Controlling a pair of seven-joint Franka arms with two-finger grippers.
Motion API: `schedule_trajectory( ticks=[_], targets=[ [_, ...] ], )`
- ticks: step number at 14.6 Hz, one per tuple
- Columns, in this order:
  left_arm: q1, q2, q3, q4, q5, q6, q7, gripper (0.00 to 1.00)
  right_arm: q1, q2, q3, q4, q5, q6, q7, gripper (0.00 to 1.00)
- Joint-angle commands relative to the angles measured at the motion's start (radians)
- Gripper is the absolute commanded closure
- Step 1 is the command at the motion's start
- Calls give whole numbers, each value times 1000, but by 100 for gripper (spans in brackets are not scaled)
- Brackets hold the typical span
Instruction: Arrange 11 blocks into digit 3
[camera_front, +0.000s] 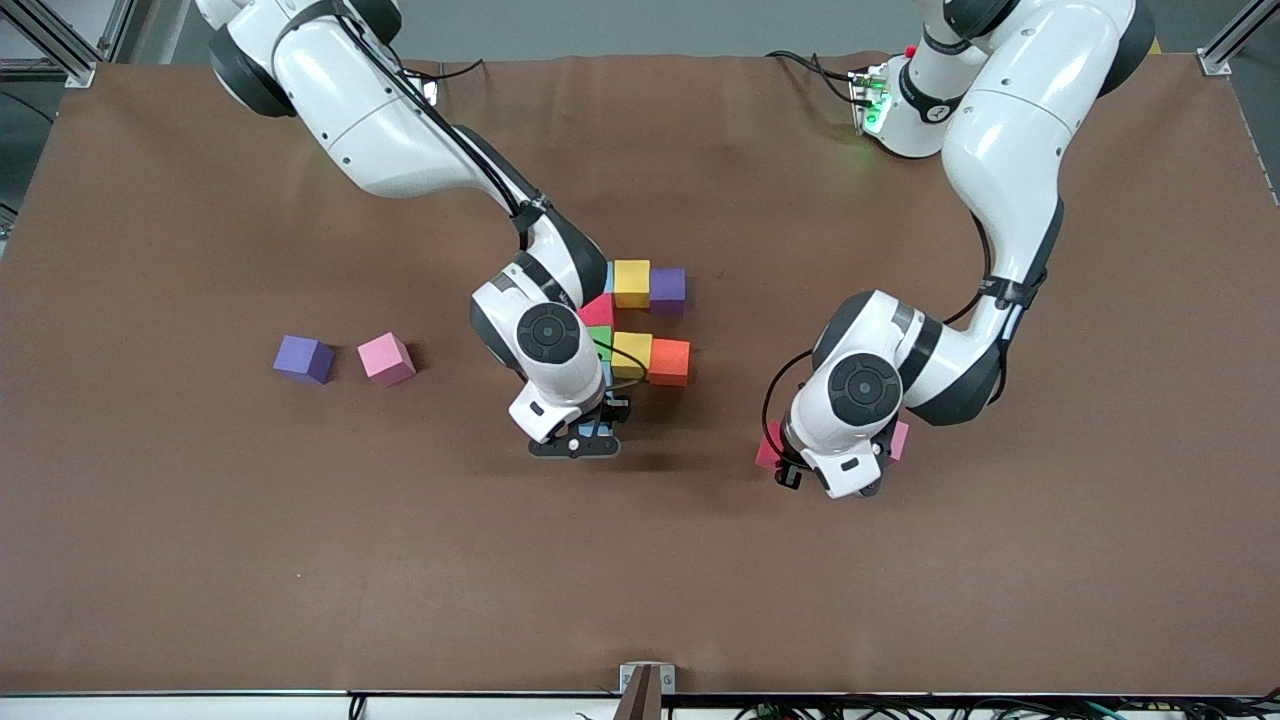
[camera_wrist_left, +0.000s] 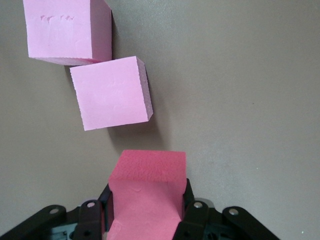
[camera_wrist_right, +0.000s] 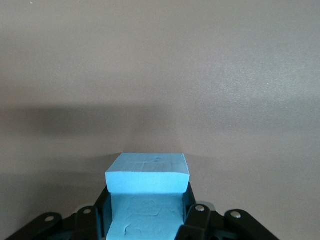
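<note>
the right hand is gripping a light blue block right beside the half-built figure of coloured blocks on the brown surface. the left hand is clasping a red block toward the left arm's end from that figure, with two pink blocks lying just beside it.

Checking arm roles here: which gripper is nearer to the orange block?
Right. The right gripper, holding a light blue block, is close beside the orange block; the left gripper, holding a red block, is toward the left arm's end.
</note>
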Motion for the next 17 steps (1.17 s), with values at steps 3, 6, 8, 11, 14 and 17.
schedule_trajectory(
  ticks=[3, 6, 8, 11, 14, 17],
  targets=[
    [-2, -1, 1, -3, -11, -14, -3, 70, 2, -32, -2, -40, 5, 0, 25, 98],
    [-2, -1, 1, -3, -9, -14, -3, 70, 2, -30, -2, -35, 5, 0, 26, 98],
    [-2, -1, 1, -3, -9, -14, -3, 70, 3, -30, -2, -35, 6, -2, 29, 98],
    [-2, -1, 1, -3, -9, -14, -3, 70, 2, -30, -2, -35, 2, -2, 45, 98],
    [-2, -1, 1, -3, -9, -14, -3, 70, 2, -30, -2, -35, 2, -2, 41, 98],
    [-2, -1, 1, -3, -9, -14, -3, 70, 2, -30, -2, -35, -2, -3, 34, 97]
  ],
)
